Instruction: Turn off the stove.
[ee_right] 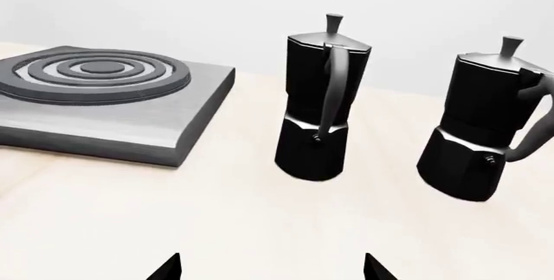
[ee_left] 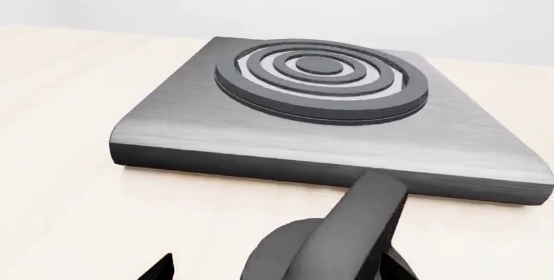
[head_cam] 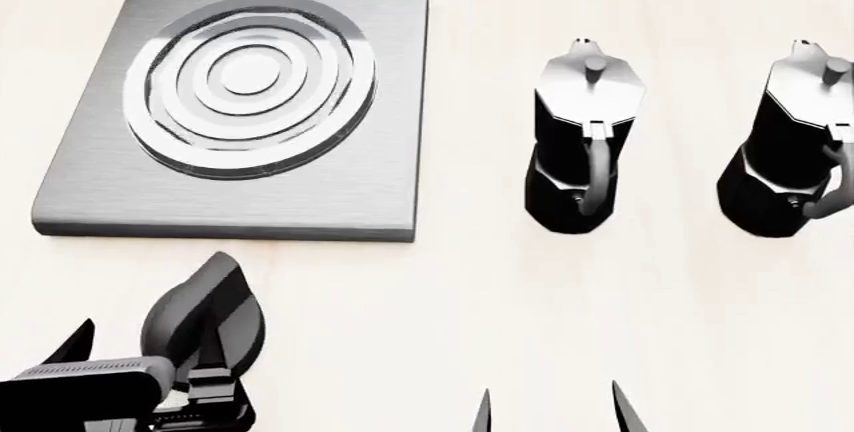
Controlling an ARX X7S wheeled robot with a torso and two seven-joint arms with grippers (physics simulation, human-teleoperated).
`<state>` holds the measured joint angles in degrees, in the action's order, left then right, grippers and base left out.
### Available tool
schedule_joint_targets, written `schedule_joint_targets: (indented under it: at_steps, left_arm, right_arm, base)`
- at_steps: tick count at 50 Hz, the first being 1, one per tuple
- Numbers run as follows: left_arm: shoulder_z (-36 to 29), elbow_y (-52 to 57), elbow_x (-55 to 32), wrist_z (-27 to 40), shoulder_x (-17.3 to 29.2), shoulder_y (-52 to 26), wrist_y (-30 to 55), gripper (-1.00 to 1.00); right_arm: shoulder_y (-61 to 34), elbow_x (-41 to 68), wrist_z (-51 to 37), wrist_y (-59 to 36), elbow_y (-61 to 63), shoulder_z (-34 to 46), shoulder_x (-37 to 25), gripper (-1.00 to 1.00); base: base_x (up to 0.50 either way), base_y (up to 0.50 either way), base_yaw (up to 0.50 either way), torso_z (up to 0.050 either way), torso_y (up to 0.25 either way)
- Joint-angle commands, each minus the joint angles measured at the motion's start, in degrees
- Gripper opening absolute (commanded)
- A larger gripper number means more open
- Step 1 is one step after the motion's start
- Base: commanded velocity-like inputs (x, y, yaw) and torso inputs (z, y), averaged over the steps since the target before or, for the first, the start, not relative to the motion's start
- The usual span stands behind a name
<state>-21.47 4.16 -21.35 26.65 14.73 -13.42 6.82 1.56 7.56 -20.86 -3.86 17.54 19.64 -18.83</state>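
Both jaws stand spread: the left gripper [head_cam: 147, 347] straddles the black round ridged knob [head_cam: 203, 317] beside the flat brushed grey metal stove [head_cam: 347, 192], seemingly unturned; the right gripper [head_cam: 554, 412] idles.

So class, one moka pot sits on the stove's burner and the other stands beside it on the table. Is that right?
No. The burner is bare; both moka pots stand on the table, apart from the stove, as the head view shows.

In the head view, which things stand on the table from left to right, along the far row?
Stove → nearer moka pot → second moka pot at the right edge.
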Motion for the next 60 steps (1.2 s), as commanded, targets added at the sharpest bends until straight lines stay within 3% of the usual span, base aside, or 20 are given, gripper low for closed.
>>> schedule_joint_targets:
  at_steps: [1, 26, 44, 60]
  left_arm:
    - [5.8, 4.3, 2.4, 2.5, 0.9, 0.5, 1.8, 1.0]
    - [8.5, 12.3, -1.3, 5.2, 3.0, 2.5, 5.4, 1.0]
    - [8.8, 8.9, -2.1, 5.6, 2.8, 0.3, 6.6, 1.0]
    - [12.0, 23.3, -10.0, 4.8, 8.2, 3.2, 11.6, 1.0]
  right_arm:
    - [0.0, -1.1, 1.1, 0.2, -0.2, -1.2, 1.0, 1.0]
    - [-0.3, -0.8, 0.6, 0.2, -0.3, -0.8, 0.8, 1.0]
    - [-0.3, -0.6, 0.3, 0.2, -0.1, -0.6, 0.5, 1.0]
    - [-0.4, -0.7, -0.1, 0.0, 0.9, -0.4, 0.1, 1.0]
  base:
    - [0.0, 0.0, 0.0, 0.0, 0.0]
    - [0.0, 0.0, 0.0, 0.0, 0.002]
    - [0.0, 0.0, 0.0, 0.0, 0.0]
    - [0.0, 0.0, 0.0, 0.0, 0.0]
